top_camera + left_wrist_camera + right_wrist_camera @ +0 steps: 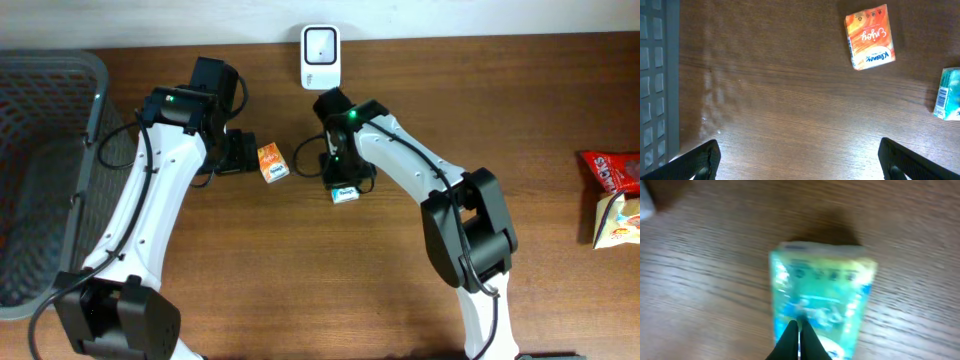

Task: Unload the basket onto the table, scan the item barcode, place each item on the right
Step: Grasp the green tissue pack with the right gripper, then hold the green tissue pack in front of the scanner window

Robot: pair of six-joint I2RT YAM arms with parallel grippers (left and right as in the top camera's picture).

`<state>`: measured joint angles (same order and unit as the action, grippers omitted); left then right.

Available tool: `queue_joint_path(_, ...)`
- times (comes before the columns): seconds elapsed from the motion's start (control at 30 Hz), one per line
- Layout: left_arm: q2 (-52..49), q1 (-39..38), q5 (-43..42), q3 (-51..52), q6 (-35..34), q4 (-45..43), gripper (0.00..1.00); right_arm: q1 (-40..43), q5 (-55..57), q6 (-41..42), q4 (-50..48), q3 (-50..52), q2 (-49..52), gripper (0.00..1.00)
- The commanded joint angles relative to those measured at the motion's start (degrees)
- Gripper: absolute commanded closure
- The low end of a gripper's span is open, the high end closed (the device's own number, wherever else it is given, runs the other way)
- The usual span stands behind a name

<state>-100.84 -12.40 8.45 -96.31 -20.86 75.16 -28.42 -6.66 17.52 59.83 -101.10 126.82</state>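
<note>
basket (40,150) of grey mesh sits well left of the left claw (800,167), which stands wide open and empty, with the orange tissue pack (870,36) lying just ahead of its tips. right claw (799,326) is closed, tips together over the green tissue pack (827,287) lying flat on the worktop (780,100); whether they pinch the wrapper i cannot tell. scanner (320,55) stands beyond that claw. to scan well, it should probably grip the pack's sides firmly and turn its barcode end toward the scanner's window.
</note>
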Motion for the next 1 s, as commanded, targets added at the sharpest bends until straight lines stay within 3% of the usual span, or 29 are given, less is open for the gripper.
queue_joint_path(0.0, -0.1, 0.2, 0.6, -0.3, -0.7, -0.1, 0.01, 3.1, 0.7, -0.8, 2.1, 0.2, -4.3, 0.83)
queue_joint_path(0.07, -0.1, 0.2, 0.6, -0.3, -0.7, -0.1, 0.01, 5.2, -4.8, -5.3, 2.3, 0.2, -4.3, 0.69)
queue_joint_path(0.13, -0.1, 0.2, 0.6, -0.3, -0.7, -0.1, 0.01, 6.8, -12.6, -12.5, 2.3, 0.3, -3.5, 0.33)
queue_joint_path(0.2, -0.1, 0.2, 0.6, -0.3, -0.7, -0.1, 0.01, 7.1, -14.2, -14.3, 1.8, 1.1, -2.8, 0.26)
queue_joint_path(0.27, -0.1, 0.2, 0.6, -0.3, -0.7, -0.1, 0.01, 6.9, -14.1, -14.3, -1.0, 3.3, -2.7, 0.27)
queue_joint_path(0.43, -0.1, 0.2, 0.6, -0.3, -0.7, -0.1, 0.01, 7.1, -14.1, -14.1, -9.0, 10.3, -2.7, 0.42)
queue_joint_path(0.57, -0.1, 0.2, 0.6, -0.3, -0.7, -0.1, 0.01, 7.2, -14.1, -14.1, -10.9, 11.7, -2.7, 0.74)
queue_joint_path(0.7, -0.1, 0.2, 0.6, -0.3, -0.7, -0.1, 0.01, 7.2, -14.2, -14.1, -10.8, 11.4, -2.7, 0.91)
queue_joint_path(0.87, -0.1, 0.2, 0.6, -0.3, -0.7, -0.1, 0.01, 7.2, -14.1, -13.9, -10.8, 11.0, -3.0, 0.93)
queue_joint_path(0.97, -0.1, 0.2, 0.6, -0.3, -0.7, -0.1, 0.01, 7.2, -14.1, -13.9, -10.8, 11.0, -3.0, 0.86)
